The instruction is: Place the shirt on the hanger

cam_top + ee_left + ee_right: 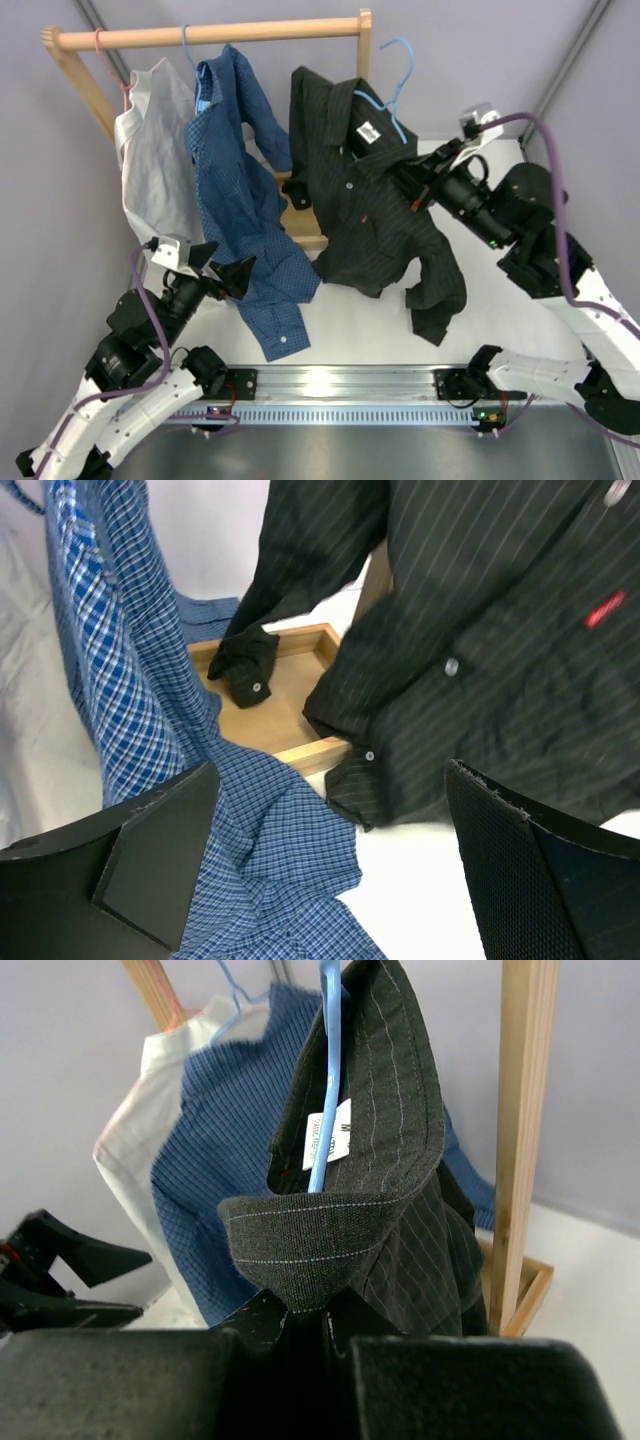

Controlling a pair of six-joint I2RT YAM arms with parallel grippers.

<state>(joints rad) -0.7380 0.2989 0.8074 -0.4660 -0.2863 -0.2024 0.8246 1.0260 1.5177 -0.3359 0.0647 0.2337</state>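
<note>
The black pinstriped shirt (pixel 375 215) hangs in the air in front of the rack's right end, one sleeve trailing down. The light-blue wire hanger (pixel 396 72) sits in its collar, its hook rising just right of the rack's post. In the right wrist view the hanger (pixel 328 1080) runs down behind the collar of the shirt (pixel 330 1230). My right gripper (pixel 415 185) is shut on the shirt's cloth just below the collar (pixel 305 1330). My left gripper (pixel 225 268) is open, low on the left, with only the table and the blue shirt's hem between its fingers (pixel 150 870).
A wooden rack (pixel 210 35) holds a pale grey shirt (pixel 150 170) on a pink hanger and a blue patterned shirt (pixel 240 200). The rack's wooden base tray (pixel 290 715) lies under the black shirt's cuff. The blue shirt (pixel 150 700) hangs in front of my left gripper.
</note>
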